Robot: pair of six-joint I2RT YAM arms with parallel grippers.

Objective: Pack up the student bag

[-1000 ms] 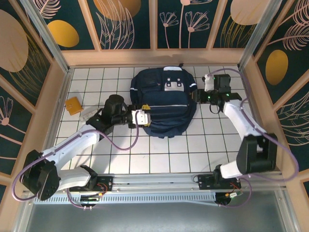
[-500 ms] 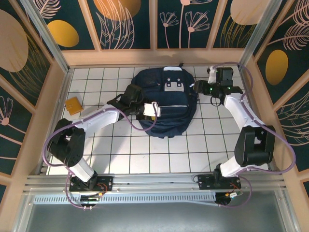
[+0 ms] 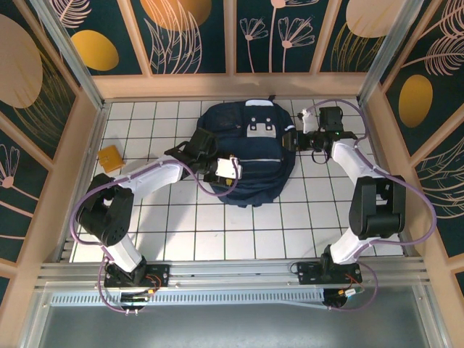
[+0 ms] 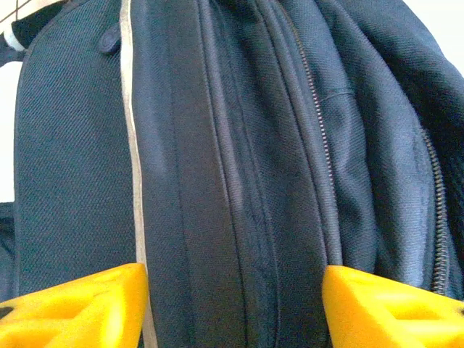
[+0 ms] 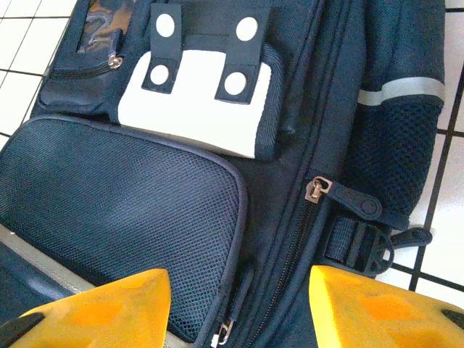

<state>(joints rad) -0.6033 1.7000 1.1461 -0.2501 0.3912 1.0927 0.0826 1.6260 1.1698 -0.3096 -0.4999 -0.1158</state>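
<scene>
You have the student bag (image 3: 246, 156) lying flat on the far half of the tiled table (image 3: 217, 232). Your left gripper (image 4: 232, 274) is at its left side, the fingers spread wide with the bag's fabric between them, closed on nothing. Your right gripper (image 5: 239, 275) is at the bag's right edge, partly open and empty, near the mesh pocket (image 5: 123, 196) and a zipper pull (image 5: 319, 190)

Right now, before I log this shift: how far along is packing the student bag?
Nothing looks packed: the student bag lies flat, its visible zips look closed, and an orange packet sits out on the tiles. In hand: the left gripper and right gripper, both open, are at the bag. Left: opening, loading, closing.
</scene>
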